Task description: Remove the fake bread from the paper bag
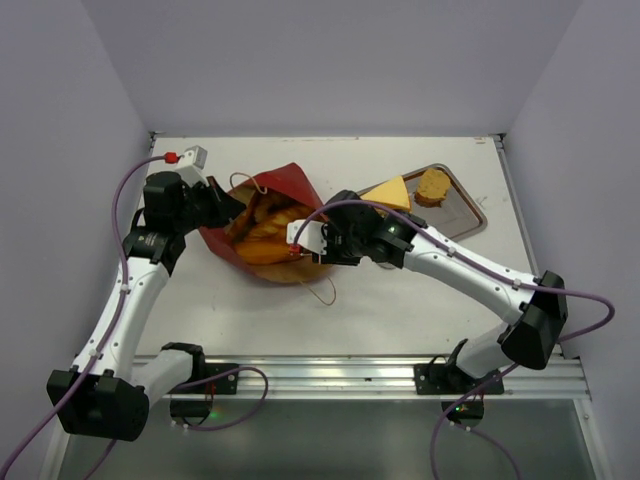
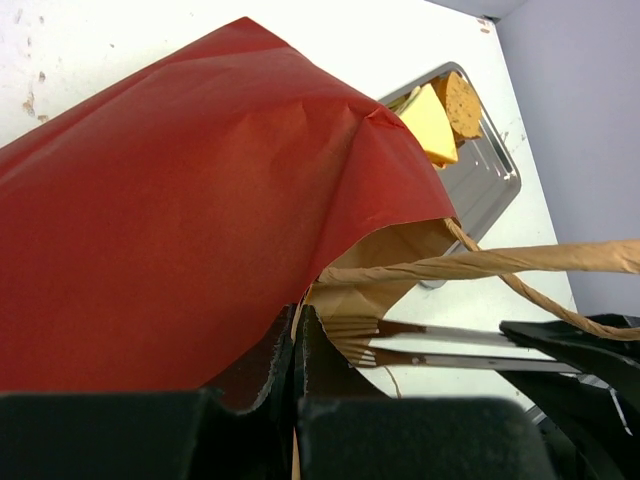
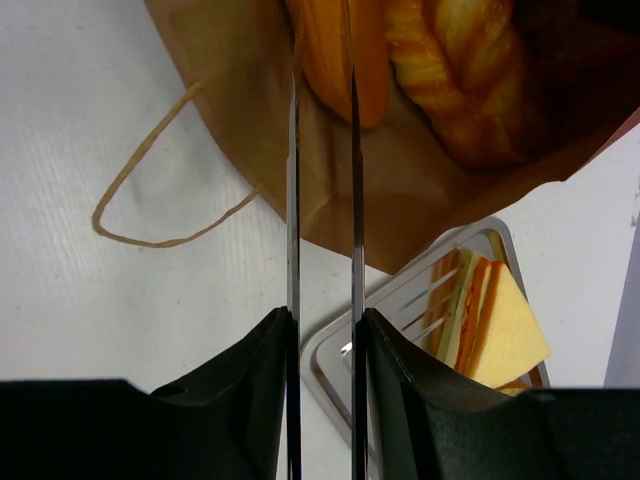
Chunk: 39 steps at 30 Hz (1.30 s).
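Paper bag: lying open on its side. Left gripper is pinching its red edge, fingers together; the thin paper is risking tearing or slipping free.

Tongs: right gripper is holding them, blades reaching the orange roll inside the bag; the glossy roll is not yet gripped.

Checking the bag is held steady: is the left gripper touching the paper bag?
Touching. The left wrist view shows the left gripper shut on the paper bag, its red edge pinched between the two fingers.

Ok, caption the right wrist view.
Right gripper holding metal tongs extending over an orange roll in the paper bag.
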{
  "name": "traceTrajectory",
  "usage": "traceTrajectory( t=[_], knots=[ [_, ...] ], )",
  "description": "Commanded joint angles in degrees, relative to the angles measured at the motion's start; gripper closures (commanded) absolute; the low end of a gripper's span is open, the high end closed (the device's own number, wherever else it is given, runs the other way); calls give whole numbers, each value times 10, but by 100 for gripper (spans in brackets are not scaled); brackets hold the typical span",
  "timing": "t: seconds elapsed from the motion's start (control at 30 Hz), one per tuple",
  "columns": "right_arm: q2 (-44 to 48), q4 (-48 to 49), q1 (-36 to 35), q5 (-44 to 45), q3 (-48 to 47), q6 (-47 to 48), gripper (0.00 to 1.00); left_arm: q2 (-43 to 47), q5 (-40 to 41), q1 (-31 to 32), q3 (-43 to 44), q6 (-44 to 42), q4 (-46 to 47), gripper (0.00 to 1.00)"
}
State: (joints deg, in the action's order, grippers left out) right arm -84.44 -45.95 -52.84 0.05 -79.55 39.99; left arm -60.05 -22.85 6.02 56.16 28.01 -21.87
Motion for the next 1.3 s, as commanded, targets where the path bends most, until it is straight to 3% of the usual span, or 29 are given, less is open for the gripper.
traceTrajectory(
  t=[0.0,0.6,0.97,1.13,1.23,1.27],
  knots=[
    [0,56,-10,86,0,-12,61,-2,-18,-1,24,13,29,100],
    [-40,78,-36,115,29,-8,52,-3,-29,-1,11,32,50,100],
    [-71,130,-53,204,51,14,51,-4,-36,-1,4,39,56,100],
    [-83,140,-54,213,62,16,55,-1,-38,-2,1,40,59,100],
    [-83,135,-54,210,59,11,63,0,-39,-1,-1,39,58,100],
    [-83,133,-54,210,57,9,70,0,-39,-1,-2,38,58,100]
  ],
)
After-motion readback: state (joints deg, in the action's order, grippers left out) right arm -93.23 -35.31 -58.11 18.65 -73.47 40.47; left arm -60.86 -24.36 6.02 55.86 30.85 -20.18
